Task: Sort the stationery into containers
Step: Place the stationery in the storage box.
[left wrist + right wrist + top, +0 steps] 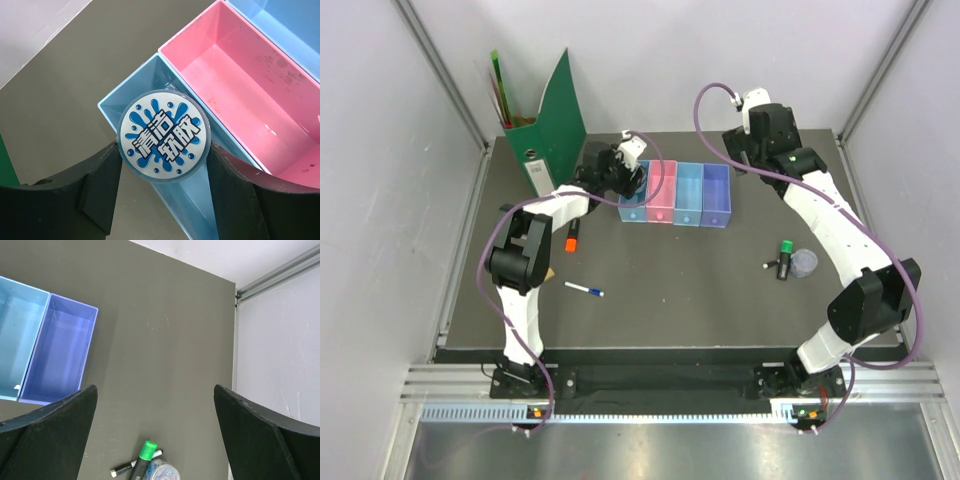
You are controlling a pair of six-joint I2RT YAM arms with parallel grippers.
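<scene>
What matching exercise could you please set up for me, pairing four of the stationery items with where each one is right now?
Items:
1. labelled disc
2. orange-and-black highlighter
3. white pen with blue cap
4. green-capped marker

Places:
A. lying next to a clear disc on the right side of the table
B. held in the left gripper above the blue tray
C. lying alone toward the near left of the table
D. lying on the table right beside the left arm

Pairs: 1-B, 2-D, 3-C, 4-A
</scene>
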